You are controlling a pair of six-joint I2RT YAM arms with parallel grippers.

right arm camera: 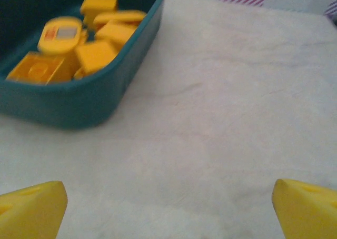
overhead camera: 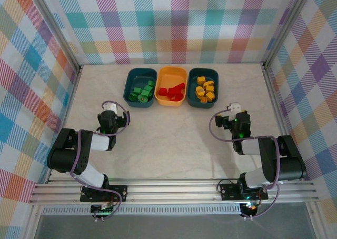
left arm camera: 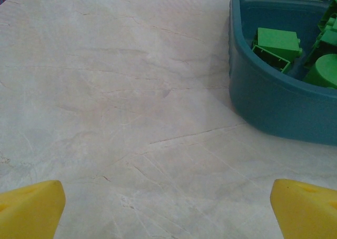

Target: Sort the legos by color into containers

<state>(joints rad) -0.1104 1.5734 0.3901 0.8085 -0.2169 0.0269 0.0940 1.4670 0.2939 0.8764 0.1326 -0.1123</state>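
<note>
Three tubs stand in a row at the back of the table. The left teal tub (overhead camera: 131,94) holds green legos (overhead camera: 140,92); its corner (left arm camera: 274,105) and a green brick (left arm camera: 276,43) show in the left wrist view. The yellow-orange tub (overhead camera: 171,72) holds red legos (overhead camera: 171,91). The right teal tub (overhead camera: 196,99) holds yellow-orange legos (overhead camera: 205,88), seen too in the right wrist view as yellow legos (right arm camera: 79,41) in that tub (right arm camera: 79,105). My left gripper (left arm camera: 167,210) is open over bare table, nearer than the left tub. My right gripper (right arm camera: 169,210) is open and empty, right of its tub.
The marble-look table (overhead camera: 174,139) is ringed by plaid walls (overhead camera: 31,81) on three sides, with metal posts (overhead camera: 60,44) at the corners. An aluminium rail (overhead camera: 174,190) runs along the near edge, where both arm bases are bolted.
</note>
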